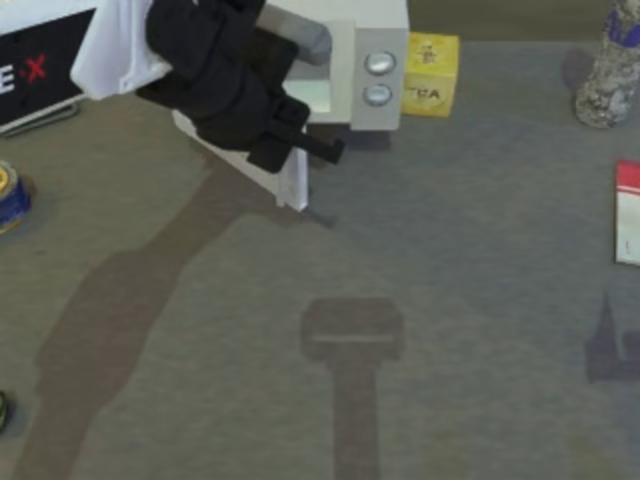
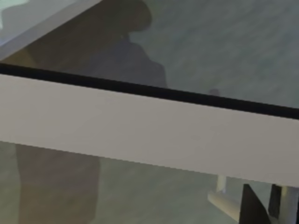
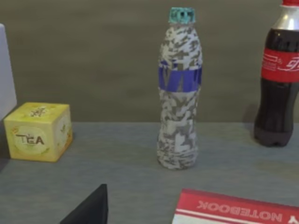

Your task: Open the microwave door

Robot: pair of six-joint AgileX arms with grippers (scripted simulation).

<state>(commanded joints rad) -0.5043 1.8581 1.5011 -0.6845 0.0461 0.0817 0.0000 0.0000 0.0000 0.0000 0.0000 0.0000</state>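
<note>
Grey tabletop (image 1: 450, 300); small white boxy microwave (image 1: 370, 40) at far edge, left of centre. Flat white door (image 1: 290, 180) swung partly open, pale interior exposed. Left gripper (image 1: 315, 140) at door's free edge, finger state unreadable. Mid-swing; next: keep pulling outward, wider.

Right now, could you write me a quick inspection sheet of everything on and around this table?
Surface: grey-brown table, arm shadows across it.
Job's things: white microwave at the top view's upper middle; microwave door swung out toward the table, pale interior showing.
Clutter: yellow tea box beside the knob panel; camouflage bottle; cola bottle; red notebook; tin at the left edge.
End effectors: left end effector at the door's top edge; right one unseen in the top view.
Cables: nothing seen.
Surroundings: black sign, upper left.
</note>
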